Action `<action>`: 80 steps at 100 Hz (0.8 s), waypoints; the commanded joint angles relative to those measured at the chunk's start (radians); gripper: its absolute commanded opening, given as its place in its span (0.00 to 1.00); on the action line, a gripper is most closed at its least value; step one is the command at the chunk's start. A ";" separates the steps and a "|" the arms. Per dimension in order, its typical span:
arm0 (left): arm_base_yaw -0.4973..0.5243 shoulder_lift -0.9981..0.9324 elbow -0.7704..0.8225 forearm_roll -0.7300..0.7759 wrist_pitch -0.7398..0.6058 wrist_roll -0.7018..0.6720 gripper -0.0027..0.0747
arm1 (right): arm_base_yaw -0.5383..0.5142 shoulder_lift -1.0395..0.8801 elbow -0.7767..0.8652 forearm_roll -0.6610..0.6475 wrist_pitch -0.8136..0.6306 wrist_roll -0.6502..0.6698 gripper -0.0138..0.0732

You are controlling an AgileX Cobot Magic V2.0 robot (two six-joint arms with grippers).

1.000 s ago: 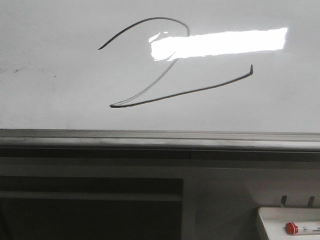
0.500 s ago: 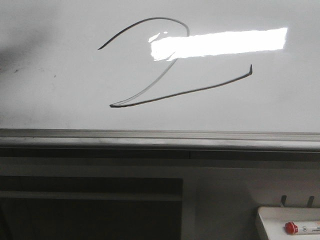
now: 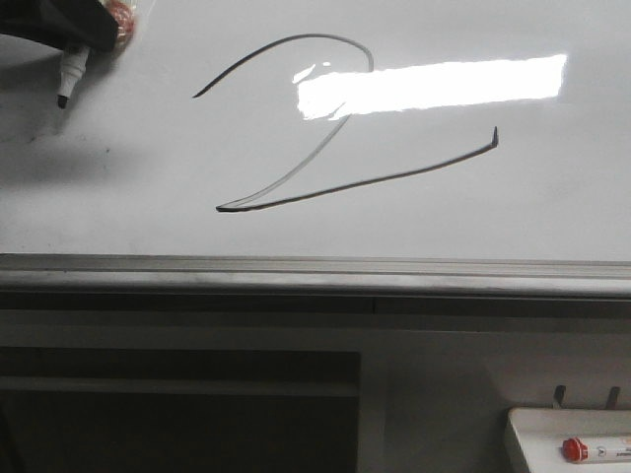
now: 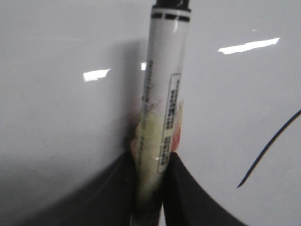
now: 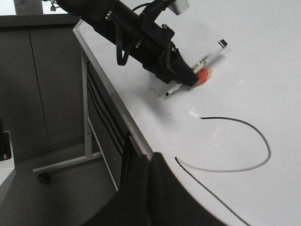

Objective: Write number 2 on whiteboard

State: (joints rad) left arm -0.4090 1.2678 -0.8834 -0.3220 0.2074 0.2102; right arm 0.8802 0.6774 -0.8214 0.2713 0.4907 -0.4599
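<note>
Whiteboard (image 3: 118, 197) fills the upper half of the front view, with its grey rail (image 3: 315, 276) across the middle of the frame. The 2 (image 3: 325, 148) is drawn in the centre: a curved top, a diagonal down to a sharp point at the lower left, and a long base stroke rising to the right with a small tick at its end. It looks complete, so I judge the writing itself is done and only taking the marker (image 3: 71, 71) away and putting it down may be left. In the upper left corner the left gripper (image 3: 84, 34) holds this marker with its tip pointing down, well apart from the 2; I cannot tell if the tip touches the board. In the lower right corner a white tray (image 3: 532, 429) carries a red-capped marker (image 3: 592, 450). In the left wrist view the marker (image 4: 164, 108) stands in the centre, pinched between the two dark fingers (image 4: 186, 188) at the bottom, with some pale padding around the barrel; a piece of the black line shows at the right edge. In the right wrist view the left gripper (image 5: 181, 73) is in the upper centre with the marker (image 5: 197, 63) across it, the tip just above the board, and the curved top of the 2 (image 5: 254, 150) lies at the lower right. The right gripper (image 5: 150, 188) is a dark shape at the bottom; it seems narrow and empty, but I cannot tell for sure.
</note>
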 commanded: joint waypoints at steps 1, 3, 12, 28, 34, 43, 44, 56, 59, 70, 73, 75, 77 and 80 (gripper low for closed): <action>0.002 -0.006 -0.027 -0.016 -0.094 -0.012 0.01 | -0.007 -0.002 -0.021 0.026 -0.086 0.002 0.08; 0.002 -0.001 -0.027 -0.016 -0.095 -0.012 0.01 | -0.007 -0.002 -0.021 0.026 -0.086 0.002 0.08; 0.002 0.015 -0.027 -0.017 -0.102 -0.012 0.01 | -0.007 -0.002 -0.021 0.028 -0.086 0.002 0.08; 0.002 0.030 -0.027 -0.017 -0.107 -0.012 0.01 | -0.007 -0.002 -0.021 0.028 -0.086 0.002 0.08; 0.002 0.030 -0.027 -0.018 -0.107 -0.012 0.01 | -0.007 -0.002 -0.021 0.028 -0.086 0.002 0.08; 0.002 0.030 -0.027 -0.018 -0.109 -0.012 0.08 | -0.007 -0.002 -0.021 0.028 -0.086 0.002 0.08; 0.002 0.030 -0.027 -0.018 -0.109 -0.012 0.09 | -0.007 -0.002 -0.021 0.028 -0.086 0.002 0.08; 0.002 0.030 -0.027 -0.018 -0.111 -0.012 0.28 | -0.007 -0.002 -0.020 0.028 -0.086 0.002 0.08; 0.002 0.030 -0.027 -0.018 -0.111 -0.012 0.31 | -0.007 -0.002 -0.020 0.028 -0.086 0.002 0.08; 0.002 0.030 -0.027 -0.018 -0.111 -0.012 0.40 | -0.007 -0.002 -0.020 0.028 -0.086 0.002 0.08; 0.002 0.030 -0.027 -0.018 -0.111 -0.012 0.40 | -0.007 -0.002 -0.020 0.028 -0.086 0.002 0.08; 0.002 0.030 -0.027 -0.018 -0.111 -0.012 0.40 | -0.007 -0.002 -0.020 0.028 -0.086 0.002 0.08; 0.002 0.030 -0.027 -0.018 -0.111 -0.012 0.40 | -0.007 -0.002 -0.020 0.028 -0.086 0.002 0.08; 0.002 0.030 -0.027 -0.018 -0.111 -0.012 0.40 | -0.007 -0.002 -0.020 0.028 -0.086 0.002 0.08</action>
State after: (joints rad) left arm -0.4108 1.2963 -0.8851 -0.3390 0.1767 0.2071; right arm 0.8802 0.6774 -0.8193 0.2861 0.4873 -0.4599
